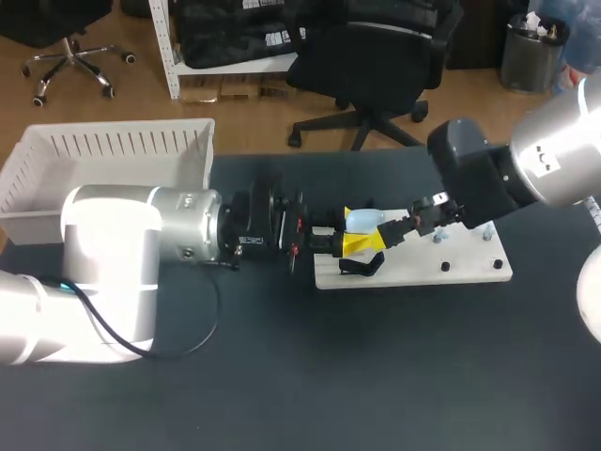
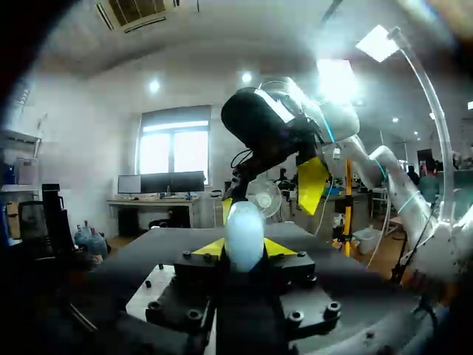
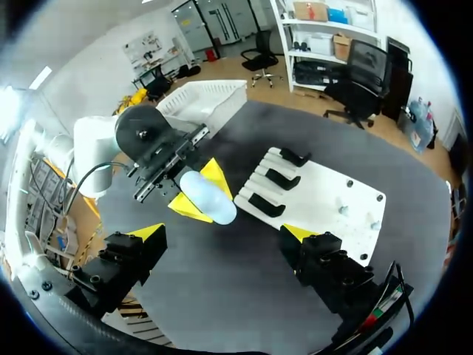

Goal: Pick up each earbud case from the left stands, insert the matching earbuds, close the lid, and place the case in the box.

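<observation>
Clamping pale blue case (image 3: 208,198), left gripper (image 1: 357,230) over white board (image 1: 470,268) beside black stands (image 3: 266,205); right gripper (image 3: 223,232) wide, close; case long axis points out from left gripper

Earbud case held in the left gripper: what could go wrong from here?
The rounded earbud case sits only between the left gripper's yellow tips, so a push could twist or slip it. The open right gripper hangs close by; its fingers might strike the left's. A drop would likely land among the black stands.

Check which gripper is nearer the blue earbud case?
Left. The left gripper is shut on the earbud case; the right gripper hovers open, apart from it.
</observation>
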`<state>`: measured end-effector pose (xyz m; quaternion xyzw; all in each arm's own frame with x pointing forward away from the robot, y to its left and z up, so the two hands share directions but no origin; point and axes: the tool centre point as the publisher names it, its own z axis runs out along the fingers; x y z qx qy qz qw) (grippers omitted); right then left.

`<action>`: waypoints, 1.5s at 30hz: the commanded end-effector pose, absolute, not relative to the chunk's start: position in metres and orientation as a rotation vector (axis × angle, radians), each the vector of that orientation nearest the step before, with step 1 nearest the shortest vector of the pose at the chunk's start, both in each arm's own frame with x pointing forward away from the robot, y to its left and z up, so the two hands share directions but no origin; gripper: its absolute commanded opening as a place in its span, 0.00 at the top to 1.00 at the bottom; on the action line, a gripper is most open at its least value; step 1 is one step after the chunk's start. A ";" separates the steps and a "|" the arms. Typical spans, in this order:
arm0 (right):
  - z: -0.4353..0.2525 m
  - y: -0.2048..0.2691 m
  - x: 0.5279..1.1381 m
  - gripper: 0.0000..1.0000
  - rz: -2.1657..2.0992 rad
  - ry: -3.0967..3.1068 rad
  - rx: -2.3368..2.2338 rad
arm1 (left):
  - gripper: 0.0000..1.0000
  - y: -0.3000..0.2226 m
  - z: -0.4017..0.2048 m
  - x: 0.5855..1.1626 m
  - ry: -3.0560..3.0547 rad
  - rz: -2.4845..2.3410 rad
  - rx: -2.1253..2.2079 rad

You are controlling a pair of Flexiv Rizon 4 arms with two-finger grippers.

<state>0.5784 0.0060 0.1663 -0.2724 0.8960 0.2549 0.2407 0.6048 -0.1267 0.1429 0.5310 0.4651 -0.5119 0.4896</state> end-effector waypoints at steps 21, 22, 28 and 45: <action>0.157 0.013 0.601 0.00 0.688 2.480 -0.696 | 1.00 -0.127 0.142 0.605 1.127 -1.243 1.288; 0.157 0.013 0.602 0.00 0.688 2.481 -0.693 | 1.00 -0.127 0.142 0.605 1.127 -1.243 1.288; 0.156 0.011 0.605 0.00 0.681 2.485 -0.684 | 1.00 -0.127 0.142 0.605 1.127 -1.243 1.288; 0.188 -0.004 0.618 0.00 0.607 2.405 -0.669 | 1.00 -0.127 0.142 0.605 1.127 -1.243 1.288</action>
